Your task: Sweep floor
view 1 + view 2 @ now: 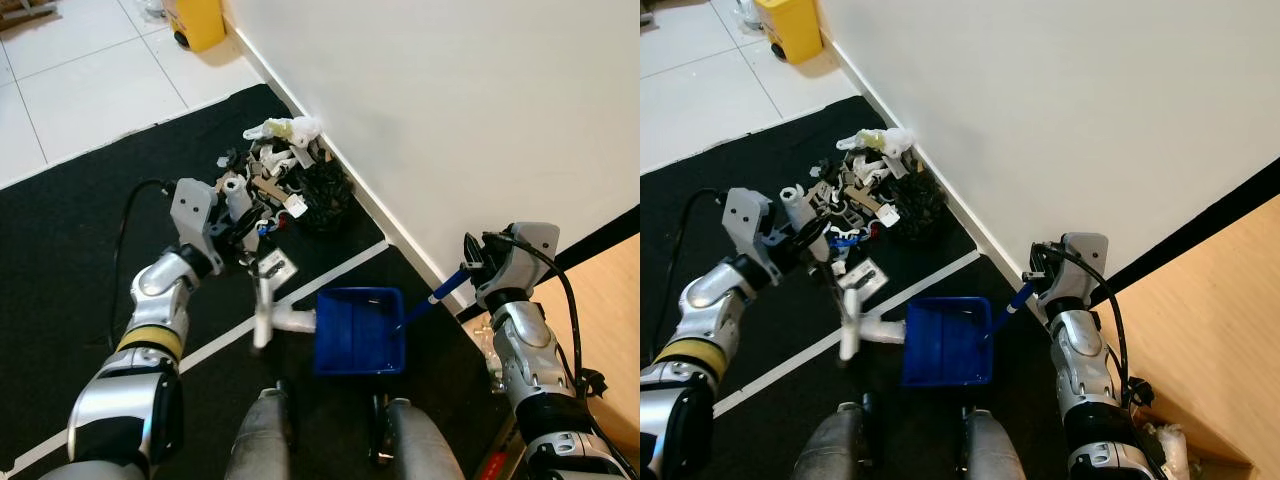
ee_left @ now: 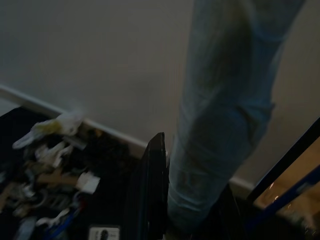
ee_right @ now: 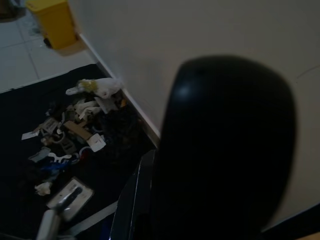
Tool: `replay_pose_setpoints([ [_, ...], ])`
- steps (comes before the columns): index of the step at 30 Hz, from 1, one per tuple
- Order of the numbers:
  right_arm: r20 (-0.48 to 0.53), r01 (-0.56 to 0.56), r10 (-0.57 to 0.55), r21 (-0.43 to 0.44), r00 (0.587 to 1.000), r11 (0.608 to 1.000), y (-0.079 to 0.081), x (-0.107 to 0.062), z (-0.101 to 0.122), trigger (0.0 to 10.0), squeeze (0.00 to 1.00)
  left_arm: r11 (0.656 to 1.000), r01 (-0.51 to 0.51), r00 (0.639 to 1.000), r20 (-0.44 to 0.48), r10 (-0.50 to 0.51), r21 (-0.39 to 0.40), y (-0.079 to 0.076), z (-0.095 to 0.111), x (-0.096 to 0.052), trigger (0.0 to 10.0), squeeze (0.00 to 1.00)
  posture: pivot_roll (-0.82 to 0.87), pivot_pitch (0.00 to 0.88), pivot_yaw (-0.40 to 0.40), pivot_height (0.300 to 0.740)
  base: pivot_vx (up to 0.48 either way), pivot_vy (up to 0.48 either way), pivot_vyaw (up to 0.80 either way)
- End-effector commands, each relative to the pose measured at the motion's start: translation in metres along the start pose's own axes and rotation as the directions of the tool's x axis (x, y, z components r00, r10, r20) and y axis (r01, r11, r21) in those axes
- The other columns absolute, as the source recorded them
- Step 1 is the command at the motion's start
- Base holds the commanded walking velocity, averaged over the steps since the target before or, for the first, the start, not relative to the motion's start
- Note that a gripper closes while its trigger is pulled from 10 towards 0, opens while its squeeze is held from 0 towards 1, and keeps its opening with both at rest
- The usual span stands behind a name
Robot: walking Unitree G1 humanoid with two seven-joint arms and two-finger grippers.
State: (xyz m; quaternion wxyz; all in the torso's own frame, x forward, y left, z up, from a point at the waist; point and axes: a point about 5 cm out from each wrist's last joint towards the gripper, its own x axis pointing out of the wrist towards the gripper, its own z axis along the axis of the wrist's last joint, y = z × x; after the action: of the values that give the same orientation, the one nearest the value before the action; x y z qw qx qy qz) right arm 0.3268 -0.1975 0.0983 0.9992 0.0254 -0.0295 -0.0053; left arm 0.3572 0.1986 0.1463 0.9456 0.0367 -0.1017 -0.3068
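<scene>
A heap of white, tan and black litter is lying on the black floor mat against the white wall, just beyond the left gripper, which is clenching a white-handled brush. To the right, the right gripper is grasping the handle of the blue plastic dustpan, sitting on the mat near the heap.

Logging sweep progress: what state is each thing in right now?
Blue dustpan: flat on the black mat, empty.
Rubbish pile: unswept, heaped against the wall.
Brush: held by left pincer, between pile and dustpan.
Dustpan handle: held by right pincer.
</scene>
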Motion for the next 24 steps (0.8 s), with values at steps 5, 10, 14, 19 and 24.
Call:
replay_pose_setpoints([
  [5,0.001,0.007,-0.007,0.001,1.0,1.0,-0.002,-0.001,-0.001,10.0,0.0,0.996,0.028,0.997,0.077,-0.022,-0.08,-0.013,0.002,0.014,10.0,0.02,-0.01,0.276,-0.041,0.74,0.0,0.0,0.0],
  [10,0.001,0.012,-0.012,0.004,1.0,1.0,-0.002,-0.001,-0.002,10.0,0.0,0.993,0.015,0.995,0.097,-0.003,-0.117,-0.018,0.0,0.017,10.0,0.03,0.0,0.279,-0.037,0.74,0.0,0.0,0.0],
  [14,-0.001,0.017,-0.017,0.004,1.0,1.0,-0.004,-0.002,-0.002,10.0,0.0,0.988,0.04,0.992,0.125,-0.022,-0.147,-0.023,0.001,0.021,10.0,0.03,0.0,0.28,-0.034,0.74,0.0,0.0,0.0],
  [19,0.003,0.03,-0.03,0.004,1.0,1.0,-0.006,-0.003,-0.001,10.0,0.0,0.987,0.071,0.98,0.192,-0.043,-0.145,-0.019,0.016,0.024,10.0,0.01,0.01,0.278,-0.025,0.74,0.0,0.0,0.0],
  [24,0.023,0.041,-0.041,0.014,0.999,0.999,-0.009,-0.003,0.004,10.0,0.0,0.988,0.05,0.968,0.25,-0.012,-0.144,-0.009,0.033,0.02,10.0,0.0,0.02,0.275,-0.014,0.74,0.0,0.0,0.0],
])
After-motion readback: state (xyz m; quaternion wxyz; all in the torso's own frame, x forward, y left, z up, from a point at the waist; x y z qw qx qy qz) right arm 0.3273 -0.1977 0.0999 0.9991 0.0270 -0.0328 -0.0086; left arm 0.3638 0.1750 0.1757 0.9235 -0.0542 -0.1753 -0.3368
